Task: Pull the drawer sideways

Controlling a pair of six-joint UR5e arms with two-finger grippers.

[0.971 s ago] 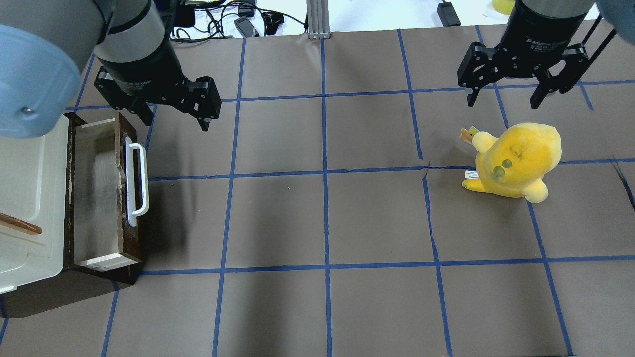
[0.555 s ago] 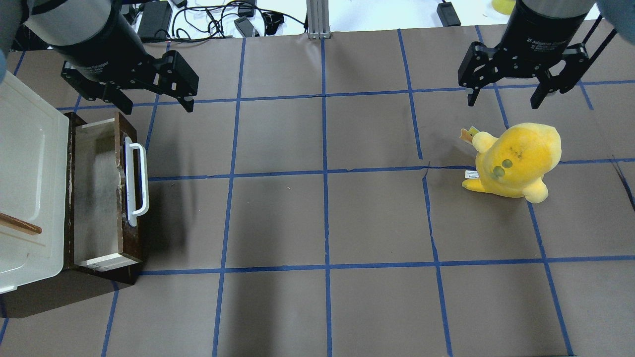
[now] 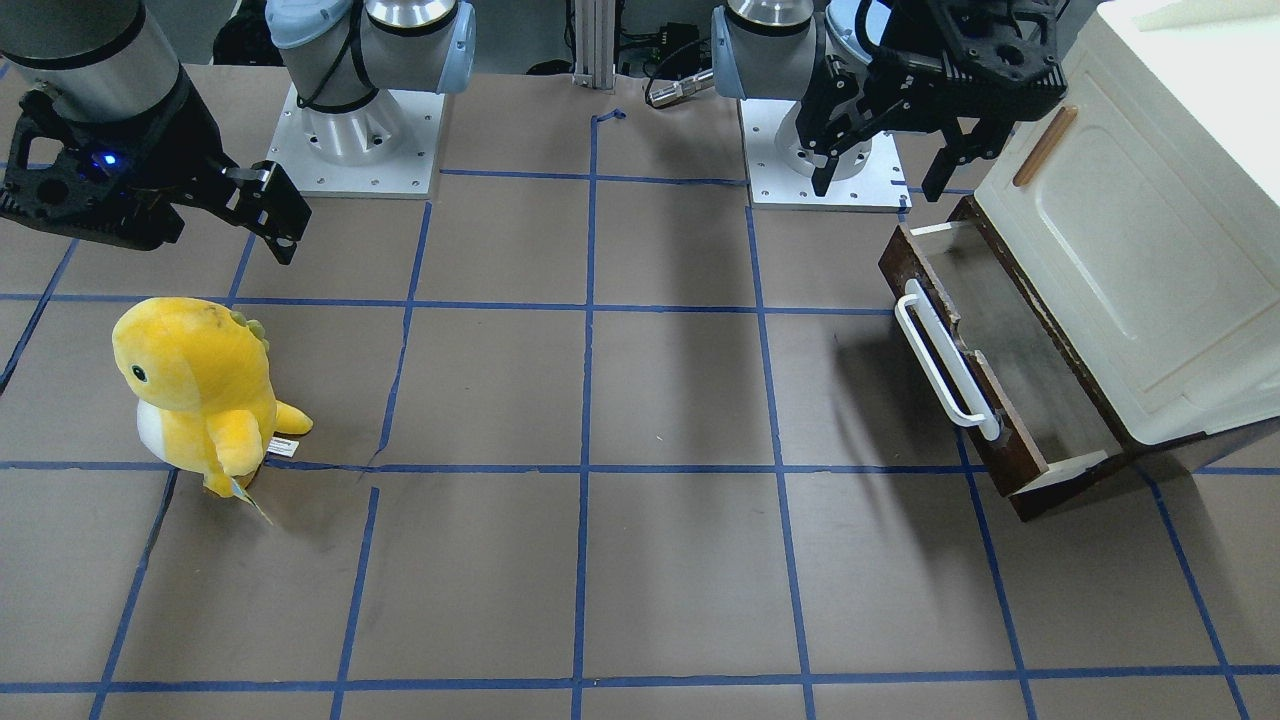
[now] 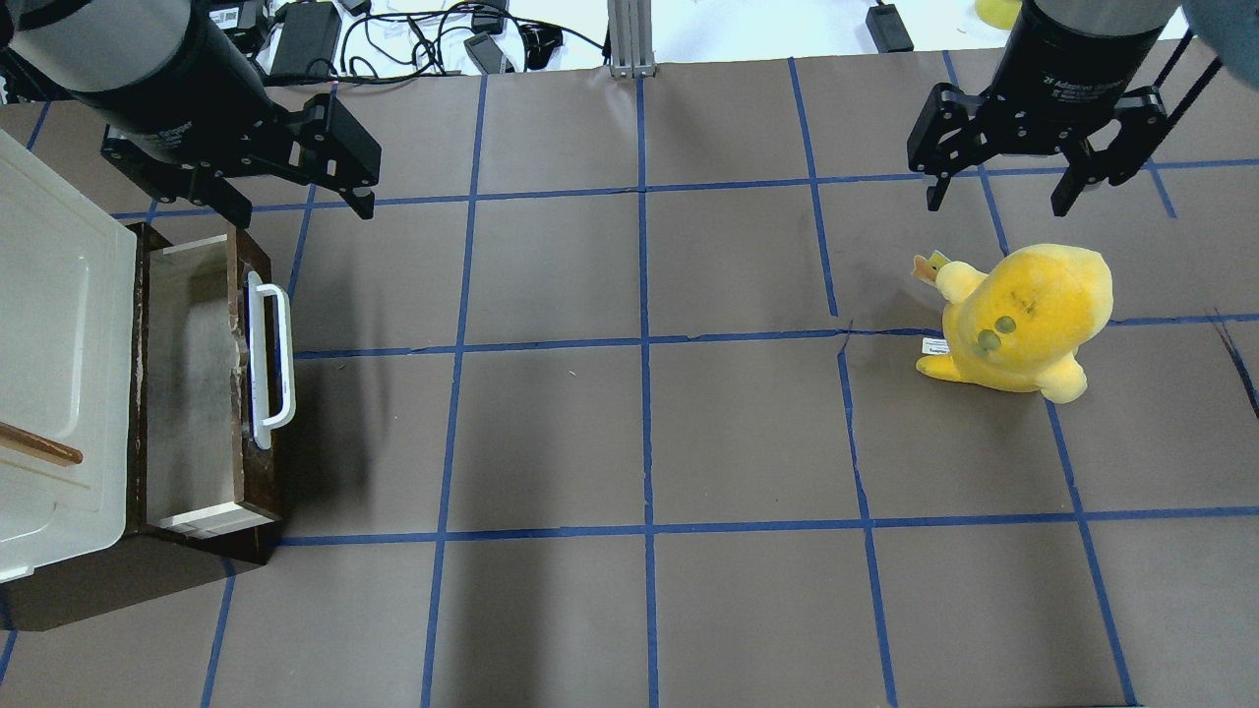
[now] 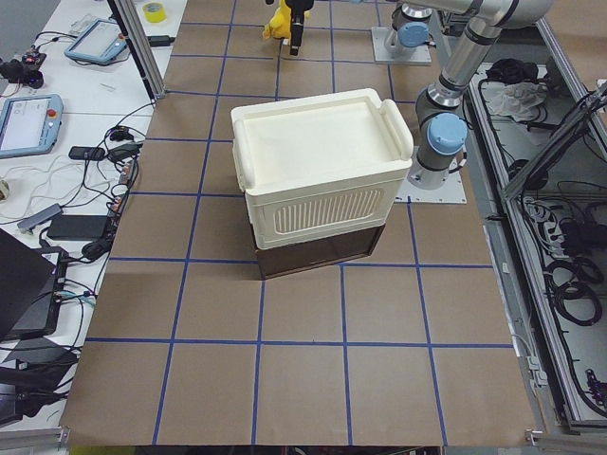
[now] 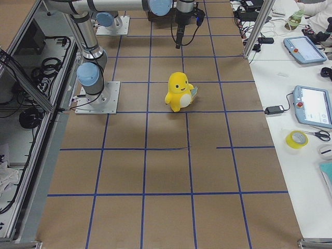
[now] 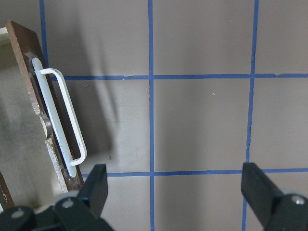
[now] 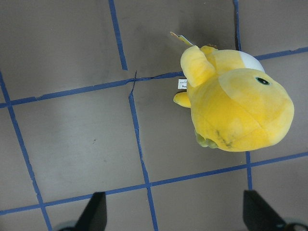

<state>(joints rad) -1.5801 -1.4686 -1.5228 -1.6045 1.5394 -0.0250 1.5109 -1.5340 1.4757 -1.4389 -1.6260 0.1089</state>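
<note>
The dark brown drawer (image 4: 192,393) stands pulled out from under the cream cabinet (image 4: 59,374), its grey-brown floor bare. Its long white bar handle (image 4: 270,359) faces the table's middle and also shows in the front view (image 3: 945,360) and the left wrist view (image 7: 60,120). My left gripper (image 4: 300,211) is open and empty, raised beyond the drawer's far end. It also shows in the front view (image 3: 878,188). My right gripper (image 4: 996,204) is open and empty, hovering beyond the yellow plush.
A yellow plush dinosaur (image 4: 1023,320) stands at the right, also in the right wrist view (image 8: 236,106). The cabinet's door panel has a small tan handle (image 3: 1043,145). Cables and power bricks (image 4: 413,39) lie past the far edge. The brown mat (image 4: 639,442) has blue tape lines.
My left gripper has drawn back to the left and toward the far edge, away from the handle. The drawer, the plush and my right gripper have not moved.
</note>
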